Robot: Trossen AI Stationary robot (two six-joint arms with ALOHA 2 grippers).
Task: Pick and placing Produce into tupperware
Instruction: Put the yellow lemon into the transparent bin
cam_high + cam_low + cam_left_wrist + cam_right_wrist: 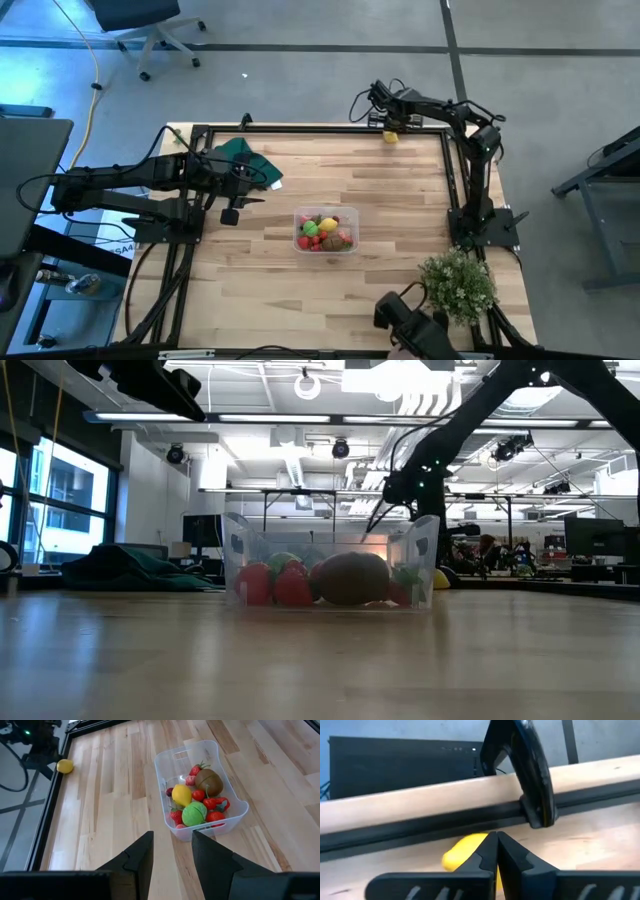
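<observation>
At the upper right of the bench [260, 300], the right gripper [378, 97] is closed on nothing — a yellow piece of produce [390, 137] lies just beside it. Mid-frame, the tupperware [350, 216] holds the other pieces. At left, the left gripper [232, 203] waits, slightly open.

Both arms are black, built of slim jointed links with loose black cables looped along them. The left gripper [171, 851] has two broad, angular, matte black fingers [139, 855].
</observation>
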